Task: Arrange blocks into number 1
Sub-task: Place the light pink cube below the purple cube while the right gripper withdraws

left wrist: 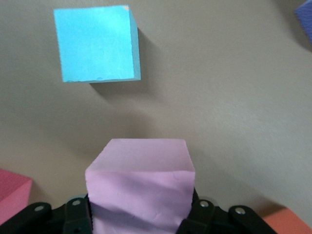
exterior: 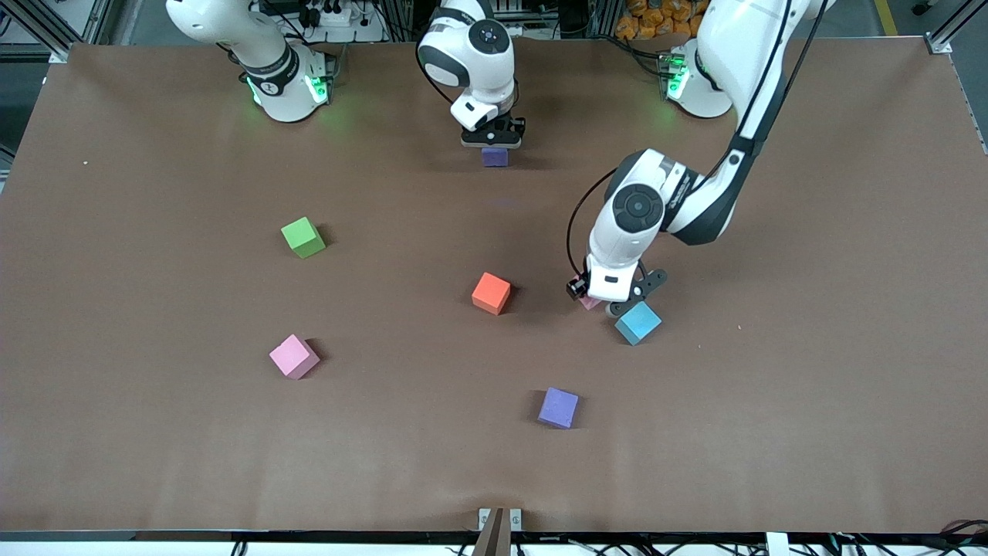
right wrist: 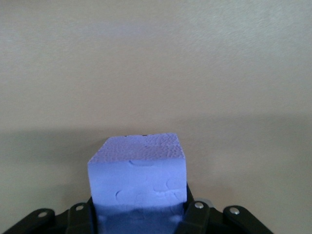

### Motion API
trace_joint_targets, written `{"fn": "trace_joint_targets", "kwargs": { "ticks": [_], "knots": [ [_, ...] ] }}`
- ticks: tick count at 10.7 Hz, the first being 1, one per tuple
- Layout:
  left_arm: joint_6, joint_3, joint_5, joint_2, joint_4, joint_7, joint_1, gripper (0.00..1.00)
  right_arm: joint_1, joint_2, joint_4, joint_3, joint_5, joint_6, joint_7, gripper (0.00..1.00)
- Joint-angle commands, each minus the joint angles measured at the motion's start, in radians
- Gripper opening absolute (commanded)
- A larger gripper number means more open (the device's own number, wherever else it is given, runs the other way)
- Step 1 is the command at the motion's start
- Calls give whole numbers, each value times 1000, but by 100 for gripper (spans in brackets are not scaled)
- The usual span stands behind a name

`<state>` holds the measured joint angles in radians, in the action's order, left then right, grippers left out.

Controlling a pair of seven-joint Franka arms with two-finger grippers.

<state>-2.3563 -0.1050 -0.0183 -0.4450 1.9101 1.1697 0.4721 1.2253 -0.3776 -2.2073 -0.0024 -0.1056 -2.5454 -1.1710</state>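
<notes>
With no digit formed yet, the left gripper [exterior: 610, 303] clamped a light pink foam cube [left wrist: 141, 187] beside the sky-blue foam cube [exterior: 637, 322], the right gripper [exterior: 493, 145] clamped a purple foam cube [right wrist: 138, 183], and the other cubes lay scattered on the brown surface [exterior: 154, 432].

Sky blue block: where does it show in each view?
Front view: sky blue block on the table, just nearer the camera than the left gripper.
Left wrist view: block up top, past the gripped light pink block.
Right wrist view: not in it.
Shared landmark: the light pink block.
</notes>
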Motion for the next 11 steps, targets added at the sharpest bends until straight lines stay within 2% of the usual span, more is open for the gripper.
{"fn": "trace_joint_targets", "kwargs": {
  "ticks": [1, 2, 3, 5, 8, 11],
  "knots": [
    [58, -22, -22, 61, 17, -51, 3, 0, -9, 8, -11, -4, -8, 27, 36, 21],
    [72, -28, -22, 68, 15, -67, 6, 0, -12, 8, -11, -7, -8, 27, 34, 55],
    [80, -56, -22, 66, 15, -65, 6, 0, -24, 6, -5, -8, -8, 27, 34, 65],
    [80, -94, -22, 61, 15, -64, 14, 0, -61, 3, 14, -8, -6, 28, 34, 100],
    [78, -110, -34, 57, 15, -70, 23, 0, -139, 45, 32, -10, -5, 43, 57, 100],
    [72, -110, -66, 51, 14, -70, 48, 0, -271, 159, 46, -10, -5, 195, 199, 100]
  ]
}}
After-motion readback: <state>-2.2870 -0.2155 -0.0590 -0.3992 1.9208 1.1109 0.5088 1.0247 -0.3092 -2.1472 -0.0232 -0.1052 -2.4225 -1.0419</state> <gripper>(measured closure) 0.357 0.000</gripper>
